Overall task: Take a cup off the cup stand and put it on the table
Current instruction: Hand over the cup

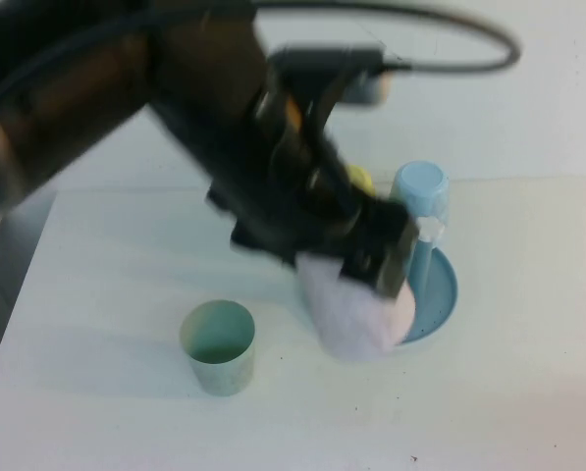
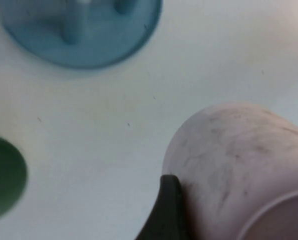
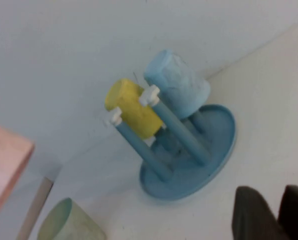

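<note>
My left gripper [image 1: 363, 280] is shut on the pale pink cup [image 1: 356, 316] and holds it tilted, off the pegs, high over the table and clear of the blue cup stand [image 1: 440, 294]. The cup does not touch the white table [image 1: 106, 265]. In the left wrist view the cup [image 2: 238, 165] fills the corner, with one dark finger [image 2: 167, 212] against its side and the stand [image 2: 79, 30] beyond. My right gripper [image 3: 272, 196] is partly open and empty, low over the table, apart from the stand [image 3: 216, 150]. The pink cup's edge also shows in the right wrist view [image 3: 4, 165].
A light blue cup [image 1: 420, 191] and a yellow cup [image 1: 361, 180] hang upside down on the stand's pegs. A pale green cup [image 1: 217, 345] stands upright on the table to the left of the stand. The table's left edge [image 1: 18, 285] is near it.
</note>
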{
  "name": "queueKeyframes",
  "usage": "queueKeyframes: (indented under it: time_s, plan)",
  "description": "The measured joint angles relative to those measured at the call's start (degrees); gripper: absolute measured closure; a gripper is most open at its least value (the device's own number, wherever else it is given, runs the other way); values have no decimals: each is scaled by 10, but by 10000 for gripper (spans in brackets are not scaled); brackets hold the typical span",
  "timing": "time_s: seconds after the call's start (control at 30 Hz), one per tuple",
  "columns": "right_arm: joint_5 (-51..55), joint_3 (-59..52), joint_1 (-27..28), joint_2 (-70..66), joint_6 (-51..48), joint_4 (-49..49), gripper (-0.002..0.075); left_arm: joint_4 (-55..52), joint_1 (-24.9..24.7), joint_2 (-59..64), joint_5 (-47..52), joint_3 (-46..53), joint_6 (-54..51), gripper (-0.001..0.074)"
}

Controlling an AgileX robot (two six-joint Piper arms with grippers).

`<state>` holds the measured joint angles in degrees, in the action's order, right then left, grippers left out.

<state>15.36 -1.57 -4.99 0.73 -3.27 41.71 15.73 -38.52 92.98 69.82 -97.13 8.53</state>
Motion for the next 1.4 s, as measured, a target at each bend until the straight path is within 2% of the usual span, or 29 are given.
queueKeyframes:
  time_s: [0.23,0.37,0.5,0.73,0.83,0.93,1.03,1.1,1.17,1.27,1.4]
  plan:
    - [-72,0,0,0,-63,12,600,87,0,-181,-196,292,55,153]
    - [-50,0,0,0,-105,13,600,132,0,-251,-277,378,111,153]
    - [-17,0,0,0,-201,56,600,240,0,-275,-333,443,114,153]
    - [71,15,0,-13,-377,171,600,513,8,-247,-399,480,-90,153]
    - [105,37,0,-61,-447,220,601,639,47,-213,-381,480,-188,153]
    - [123,64,0,-128,-539,278,596,759,99,-169,-313,480,-296,153]
    - [136,91,0,-202,-672,373,539,792,142,-118,-235,476,-340,153]
    - [153,106,0,-253,-786,466,444,798,161,-91,-191,469,-349,153]
    - [178,123,0,-300,-888,518,325,799,171,-70,-154,460,-355,153]
    - [220,153,0,-368,-954,542,203,799,176,-48,-118,439,-358,153]
    - [283,197,0,-464,-984,546,156,799,176,-29,-103,388,-361,153]
